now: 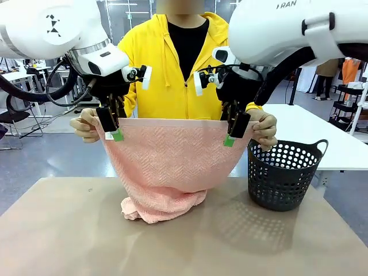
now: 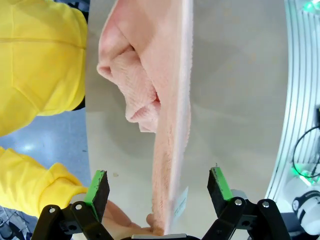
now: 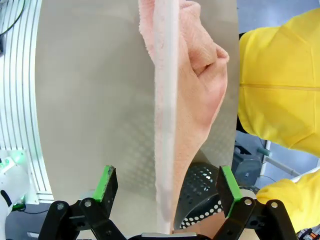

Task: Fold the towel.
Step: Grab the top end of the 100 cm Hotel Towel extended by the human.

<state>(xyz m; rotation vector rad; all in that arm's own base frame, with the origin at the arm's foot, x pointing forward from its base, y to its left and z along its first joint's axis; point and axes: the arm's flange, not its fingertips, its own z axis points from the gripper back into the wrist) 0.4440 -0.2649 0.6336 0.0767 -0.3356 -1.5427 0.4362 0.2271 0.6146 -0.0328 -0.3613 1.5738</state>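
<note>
1. Tan, flat-topped table (image 1: 69, 230): runs across the whole foreground. It carries the bunched lower end of the cloth and a basket.
2. Person in a yellow zip-front hooded jacket (image 1: 164, 69): stands at the far side, directly behind the cloth and between the two arms.
3. Salmon-pink terry towel (image 1: 167, 167) with herringbone weave: held upright above the table. Its plain top band is stretched level between the person's hands. The body hangs and narrows downward, and the bottom lies crumpled on the table near centre.
4. Dark plastic basket (image 1: 282, 178), round, perforated, with loop handles: stands on the table on the robot's right, just beside the hanging towel and not touching it.
5. Left gripper (image 1: 112, 129): sits at the towel's top edge near its left corner. In the left wrist view the fingers stand wide apart (image 2: 158, 182), with the towel edge running between them and a gap to each green pad.
6. Right gripper (image 1: 234, 129): near the right corner. Its fingers are likewise spread wide (image 3: 166, 177), straddle the edge and clamp nothing.
7. Person's hands: one (image 1: 85, 125) pinches the left corner, the other (image 1: 264, 127) the right, each just outside a gripper.
8. Small white tag (image 2: 181, 201): on the towel edge, between the left gripper's fingers.
</note>
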